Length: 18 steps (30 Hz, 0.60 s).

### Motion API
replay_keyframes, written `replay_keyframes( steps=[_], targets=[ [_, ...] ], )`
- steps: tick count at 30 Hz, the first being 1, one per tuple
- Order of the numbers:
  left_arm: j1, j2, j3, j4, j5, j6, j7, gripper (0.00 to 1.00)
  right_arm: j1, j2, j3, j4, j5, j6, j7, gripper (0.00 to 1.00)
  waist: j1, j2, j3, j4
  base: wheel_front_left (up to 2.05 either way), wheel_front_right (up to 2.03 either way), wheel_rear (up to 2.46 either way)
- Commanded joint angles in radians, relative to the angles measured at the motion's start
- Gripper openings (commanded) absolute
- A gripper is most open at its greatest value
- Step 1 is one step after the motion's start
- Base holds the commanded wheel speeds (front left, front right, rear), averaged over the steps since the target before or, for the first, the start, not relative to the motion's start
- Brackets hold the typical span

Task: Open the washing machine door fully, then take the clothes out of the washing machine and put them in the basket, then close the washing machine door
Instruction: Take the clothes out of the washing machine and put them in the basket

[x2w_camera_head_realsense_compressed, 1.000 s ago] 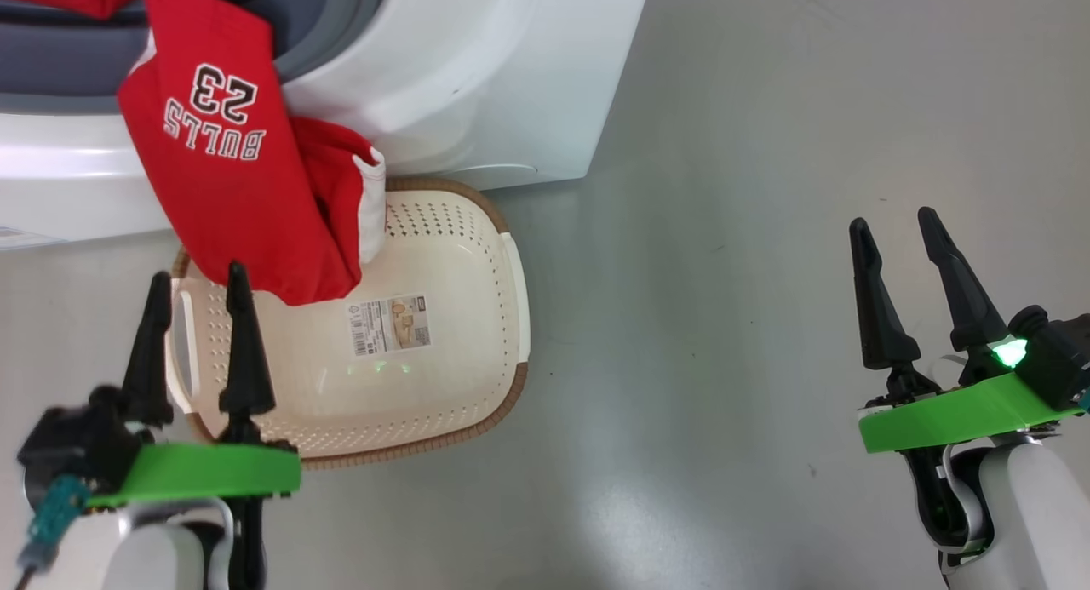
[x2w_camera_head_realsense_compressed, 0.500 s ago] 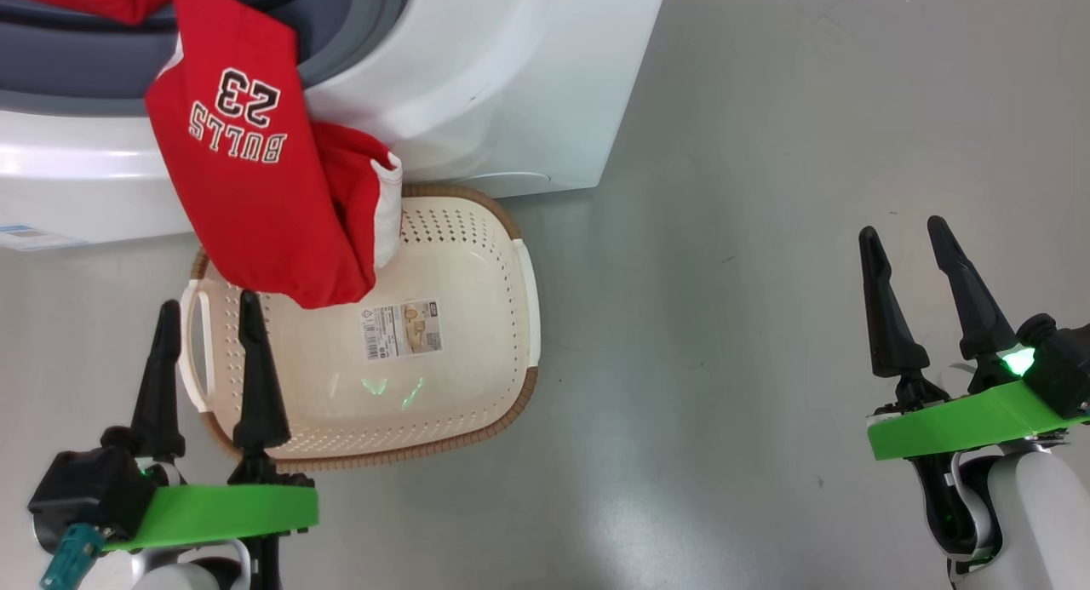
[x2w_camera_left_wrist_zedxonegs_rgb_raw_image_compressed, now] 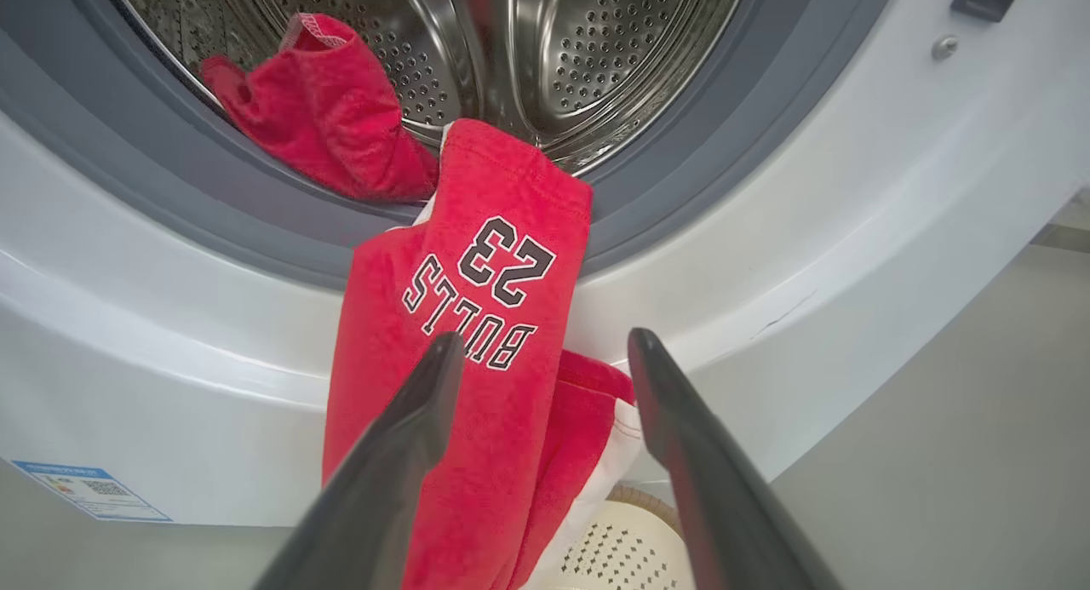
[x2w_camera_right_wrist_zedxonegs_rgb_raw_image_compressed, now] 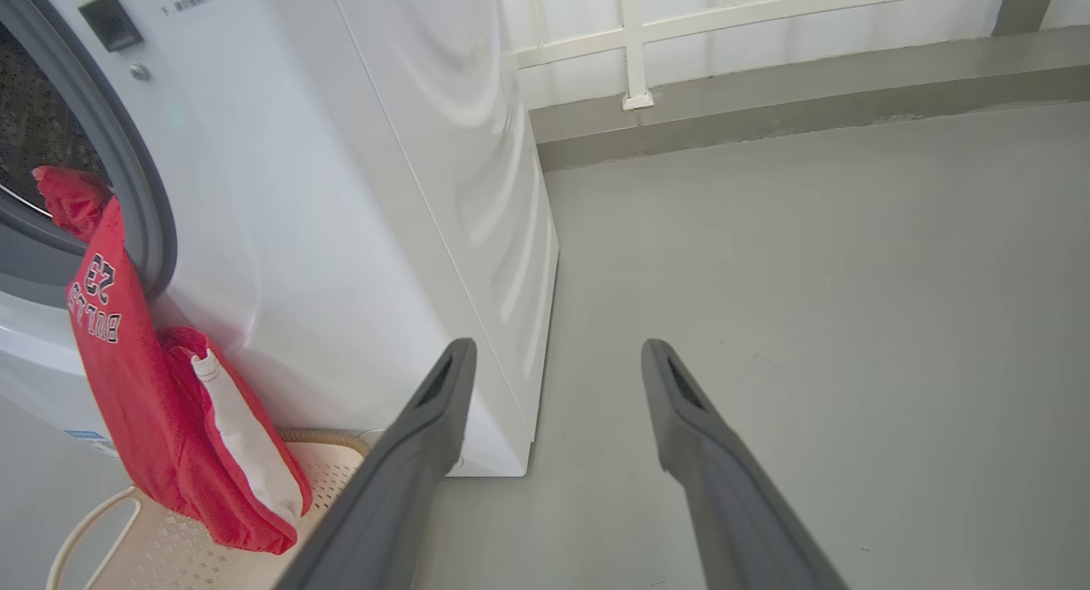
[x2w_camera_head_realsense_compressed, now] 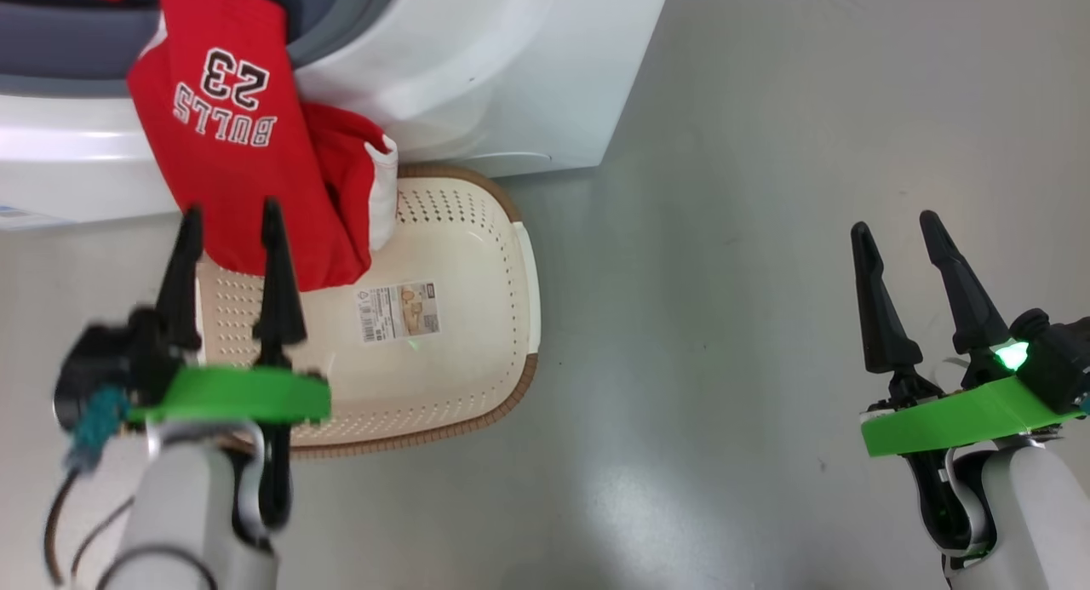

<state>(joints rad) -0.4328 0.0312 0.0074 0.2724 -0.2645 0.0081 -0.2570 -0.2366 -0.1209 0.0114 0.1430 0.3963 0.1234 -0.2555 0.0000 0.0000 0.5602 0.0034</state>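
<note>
Where it spills out over the grey ring (x2w_camera_left_wrist_zedxonegs_rgb_raw_image_compressed: 213,224) of the washer (x2w_camera_head_realsense_compressed: 477,71), the jersey (x2w_camera_left_wrist_zedxonegs_rgb_raw_image_compressed: 477,317) hangs down the white front panel, its upside-down "BULLS 23" lettering straight ahead of the left gripper (x2w_camera_head_realsense_compressed: 232,205). That gripper's two fingers stand apart and clamp nothing. In the left wrist view the cloth shows between and beyond them, but contact between tip and fabric cannot be judged. The jersey's lower end, with a white panel, dangles over the far end of the basket (x2w_camera_head_realsense_compressed: 477,377), just ahead and to the right of the left fingertips. A second red bundle (x2w_camera_left_wrist_zedxonegs_rgb_raw_image_compressed: 332,122) lies further ahead and to the left, on the lip of the steel drum (x2w_camera_left_wrist_zedxonegs_rgb_raw_image_compressed: 596,54). The basket sits on the floor (x2w_camera_head_realsense_compressed: 766,232) against the washer's foot, under and to the right of the left gripper, its paper label (x2w_camera_head_realsense_compressed: 398,312) bare on the bottom. A blue sticker (x2w_camera_left_wrist_zedxonegs_rgb_raw_image_compressed: 85,492) shows low on the washer, left of the left fingers. Well off to the right, the right gripper (x2w_camera_head_realsense_compressed: 893,220) hangs over bare floor, fingers spread, empty.
</note>
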Motion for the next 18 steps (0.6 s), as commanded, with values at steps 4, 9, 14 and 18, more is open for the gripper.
replay_keyframes(
  steps=[4, 9, 14, 18],
  targets=[
    [-0.122, 0.019, 0.034, 0.124, 0.029, -0.004, -0.005, 1.0, -0.021, 0.0, 0.032, -0.023, -0.006, 0.007, -0.006, 1.0, 0.0, 0.0, 0.035, -0.022, 0.0, 0.0, 0.0],
    [-0.254, 0.019, 0.047, 0.278, 0.069, 0.028, -0.005, 1.0, -0.041, 0.009, 0.044, -0.022, -0.005, 0.007, -0.006, 1.0, 0.0, 0.0, 0.062, -0.052, 0.0, 0.0, 0.0],
    [-0.321, 0.019, 0.074, 0.344, 0.09, 0.064, -0.005, 1.0, -0.047, 0.015, 0.038, -0.026, -0.004, 0.007, -0.006, 1.0, 0.0, 0.0, 0.077, -0.069, 0.0, 0.0, 0.0],
    [-0.365, 0.019, 0.093, 0.388, 0.094, 0.071, -0.005, 1.0, -0.05, 0.019, 0.036, -0.026, -0.004, 0.007, -0.006, 1.0, 0.0, 0.0, 0.087, -0.08, 0.0, 0.0, 0.0]
  ],
)
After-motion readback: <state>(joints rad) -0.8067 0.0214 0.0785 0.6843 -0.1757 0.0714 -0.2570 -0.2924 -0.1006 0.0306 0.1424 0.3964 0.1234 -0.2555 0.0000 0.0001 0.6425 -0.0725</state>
